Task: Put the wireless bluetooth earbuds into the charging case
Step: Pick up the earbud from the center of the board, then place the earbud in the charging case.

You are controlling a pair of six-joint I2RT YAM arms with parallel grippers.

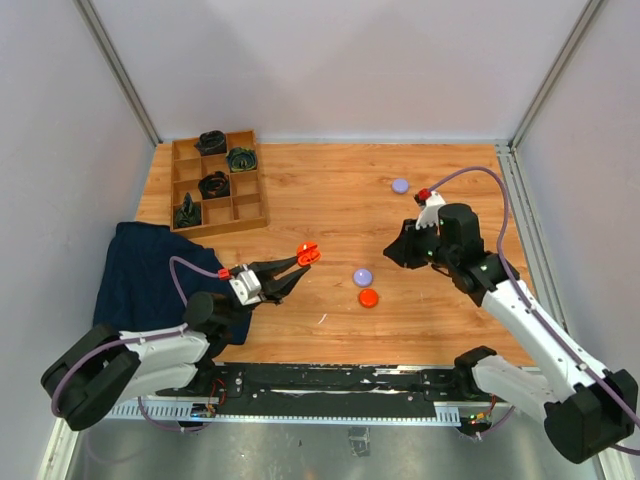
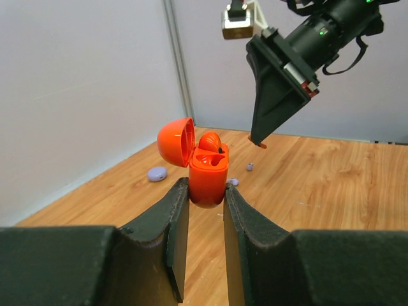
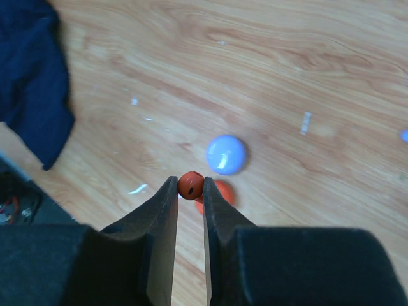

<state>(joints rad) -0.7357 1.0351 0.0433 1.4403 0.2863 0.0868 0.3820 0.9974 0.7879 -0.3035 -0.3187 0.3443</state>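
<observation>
The orange-red earbud [image 3: 190,184] was clamped between the fingertips of the right gripper [image 3: 190,191], raised above the table [image 1: 330,210] right of centre. Directly beneath it, in the right wrist view, lay an orange-red disc [image 3: 221,192], partly hidden by the fingers, with a lavender disc [image 3: 225,155] just beside that disc. The left gripper [image 2: 206,191] was closed on the body of the orange-red charging case [image 2: 209,175], held upright off the table left of centre with its lid hinged open. A rounded orange-red piece [image 2: 210,140] sat in the case's well. The two grippers were near each other but apart.
</observation>
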